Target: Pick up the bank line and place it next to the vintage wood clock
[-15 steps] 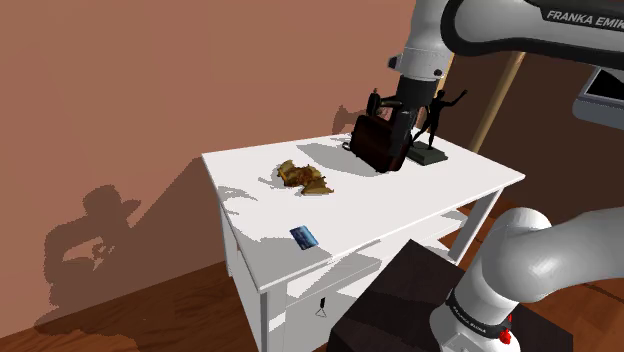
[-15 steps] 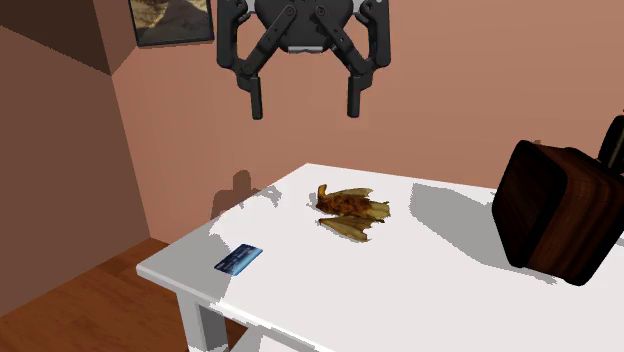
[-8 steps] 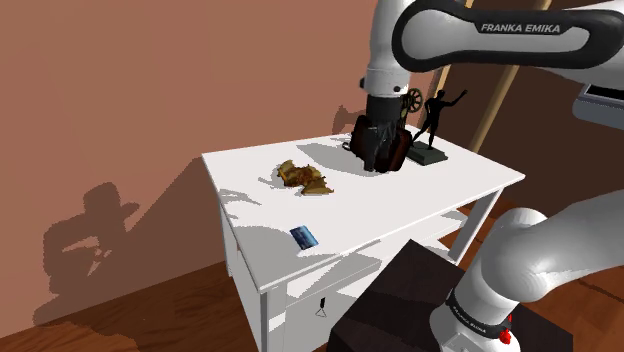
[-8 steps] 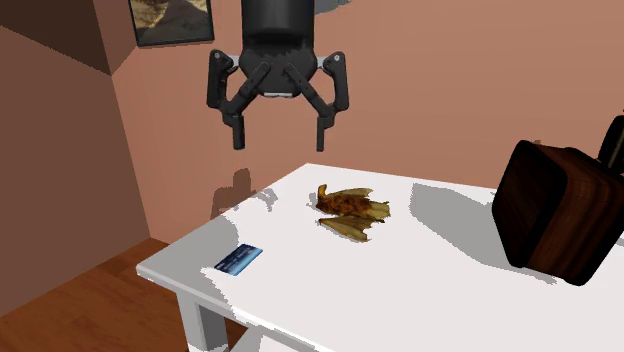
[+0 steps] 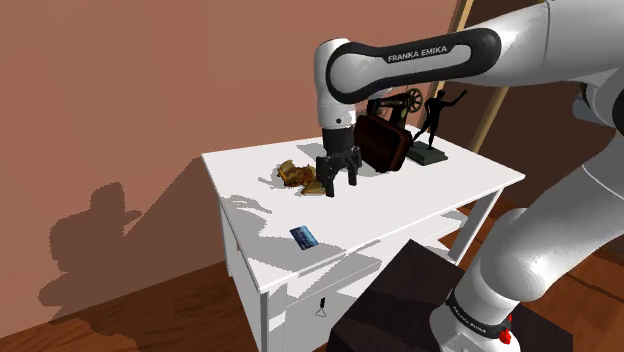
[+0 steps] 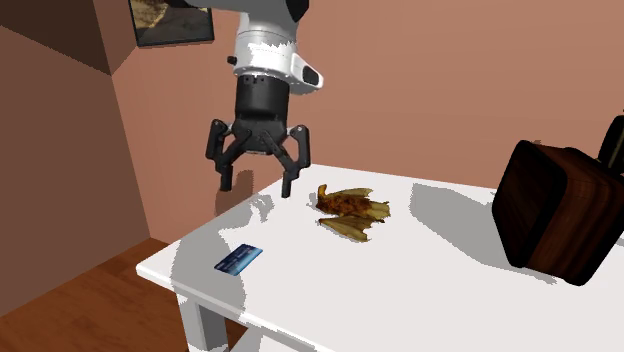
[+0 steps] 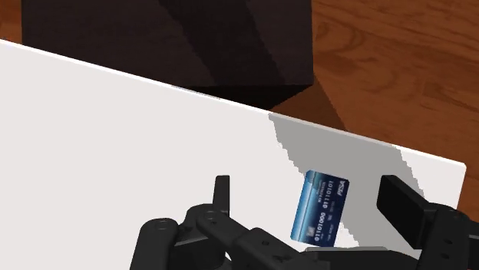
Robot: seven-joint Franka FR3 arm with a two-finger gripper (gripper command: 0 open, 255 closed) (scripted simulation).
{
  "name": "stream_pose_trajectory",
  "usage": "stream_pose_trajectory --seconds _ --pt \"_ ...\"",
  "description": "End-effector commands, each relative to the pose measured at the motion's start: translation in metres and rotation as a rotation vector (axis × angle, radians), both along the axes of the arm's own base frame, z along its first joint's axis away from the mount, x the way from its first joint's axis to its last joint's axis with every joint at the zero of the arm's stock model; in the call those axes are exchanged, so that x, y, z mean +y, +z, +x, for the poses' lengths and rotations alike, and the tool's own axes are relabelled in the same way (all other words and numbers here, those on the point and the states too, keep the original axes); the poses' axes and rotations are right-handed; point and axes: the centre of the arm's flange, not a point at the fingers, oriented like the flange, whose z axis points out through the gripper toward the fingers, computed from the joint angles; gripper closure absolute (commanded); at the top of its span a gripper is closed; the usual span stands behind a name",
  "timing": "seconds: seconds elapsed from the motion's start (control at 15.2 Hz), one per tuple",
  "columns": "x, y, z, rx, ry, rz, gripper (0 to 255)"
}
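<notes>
Tool [image 6: 258, 184] open, fingers spread wide, gripping nothing. It hangs above the white tabletop [image 5: 420, 190], not touching it. Blue card [image 6: 238, 260] lies flat near the tabletop's edge, almost directly under the tool. In the wrist view the card [image 7: 319, 209] sits between the two fingers, touching neither. Dark brown clock [image 5: 383, 143] stands well apart from the card, with a golden-brown crumpled object [image 5: 298, 175] lying between them.
</notes>
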Motion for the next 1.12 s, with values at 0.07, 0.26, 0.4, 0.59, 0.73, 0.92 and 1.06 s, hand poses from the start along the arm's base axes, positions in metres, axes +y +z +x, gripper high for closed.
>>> stream_pose_trajectory --seconds 0.07,0.26,0.4,0.59,0.73,0.92,1.06 --pt "0.017 -0.034 0.025 0.075 -0.064 0.002 0" --pt "0.031 -0.071 0.049 0.148 -0.126 0.004 0" --pt "0.039 -0.096 0.064 0.197 -0.167 0.006 0" --pt "0.051 -0.136 0.084 0.270 -0.229 0.008 0" --pt "0.052 -0.141 0.082 0.273 -0.231 0.008 0" --pt "0.055 -0.155 0.074 0.273 -0.231 0.008 0" --pt "0.056 -0.163 0.068 0.273 -0.231 0.008 0"
